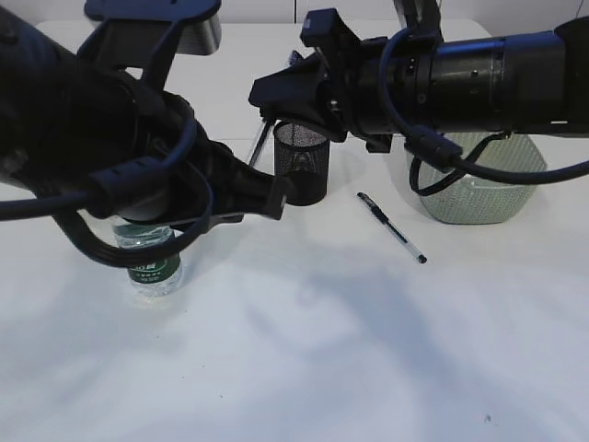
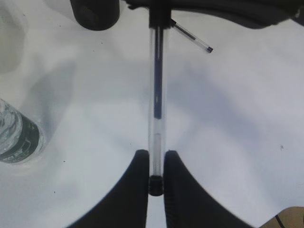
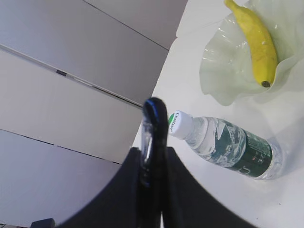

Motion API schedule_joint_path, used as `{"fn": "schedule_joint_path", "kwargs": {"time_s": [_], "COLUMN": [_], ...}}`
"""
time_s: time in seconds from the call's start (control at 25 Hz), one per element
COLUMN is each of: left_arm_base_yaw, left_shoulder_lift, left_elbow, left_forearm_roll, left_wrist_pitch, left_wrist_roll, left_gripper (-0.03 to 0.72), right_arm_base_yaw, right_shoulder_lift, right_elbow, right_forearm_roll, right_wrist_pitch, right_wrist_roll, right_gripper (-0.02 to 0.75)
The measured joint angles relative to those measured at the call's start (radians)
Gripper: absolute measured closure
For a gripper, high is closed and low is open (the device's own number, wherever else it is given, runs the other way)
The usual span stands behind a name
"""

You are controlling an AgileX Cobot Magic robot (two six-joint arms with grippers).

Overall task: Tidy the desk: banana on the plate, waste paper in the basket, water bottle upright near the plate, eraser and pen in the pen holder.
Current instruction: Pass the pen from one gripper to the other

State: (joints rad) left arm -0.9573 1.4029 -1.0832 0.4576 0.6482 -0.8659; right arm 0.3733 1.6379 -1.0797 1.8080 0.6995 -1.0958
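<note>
A clear pen [image 2: 156, 85] with a dark cap [image 3: 153, 114] hangs in the air, gripped at both ends. My left gripper [image 2: 156, 164] is shut on its bottom end. My right gripper [image 3: 154, 152] is shut on the capped end, just left of the black mesh pen holder [image 1: 301, 161]. A second pen [image 1: 391, 227] lies on the table right of the holder. The water bottle [image 1: 152, 262] stands upright under my left arm. The banana [image 3: 259, 40] lies on the pale green plate [image 3: 223, 71]. Eraser and waste paper are out of view.
The mesh basket [image 1: 474, 189] stands at the right behind my right arm. The white table [image 1: 322, 350] stretches toward the camera. Both arms cross above its far half.
</note>
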Motion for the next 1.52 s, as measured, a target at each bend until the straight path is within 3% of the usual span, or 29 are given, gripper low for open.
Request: {"fn": "schedule_joint_path", "kwargs": {"time_s": [0.52,0.64,0.8,0.92,1.32,1.52], "left_arm_base_yaw": [0.000,-0.001,-0.001,-0.001,-0.001,0.002], "left_shoulder_lift": [0.000,0.000,0.000,0.000,-0.091,-0.169], "left_elbow": [0.002,0.002,0.002,0.002,0.002,0.002], "left_forearm_roll": [-0.002,0.002,0.007,0.012,0.113,0.187], "left_wrist_pitch": [0.012,0.034,0.052,0.050,0.050,0.055], "left_wrist_roll": [0.000,0.000,0.000,0.000,0.000,0.000], "left_gripper": [0.639,0.520,0.231,0.118,0.101,0.139], "right_arm_base_yaw": [0.000,0.000,0.000,0.000,0.000,0.000], "right_shoulder_lift": [0.000,0.000,0.000,0.000,0.000,0.000], "right_elbow": [-0.004,-0.004,-0.004,-0.004,-0.004,-0.004], "right_forearm_roll": [0.001,-0.003,-0.007,-0.009,-0.009,-0.009], "right_wrist_pitch": [0.002,0.002,-0.004,-0.004,-0.004,-0.004], "right_wrist_roll": [0.002,0.002,0.002,0.000,0.000,0.000], "right_gripper": [0.680,0.680,0.681,0.681,0.681,0.681]}}
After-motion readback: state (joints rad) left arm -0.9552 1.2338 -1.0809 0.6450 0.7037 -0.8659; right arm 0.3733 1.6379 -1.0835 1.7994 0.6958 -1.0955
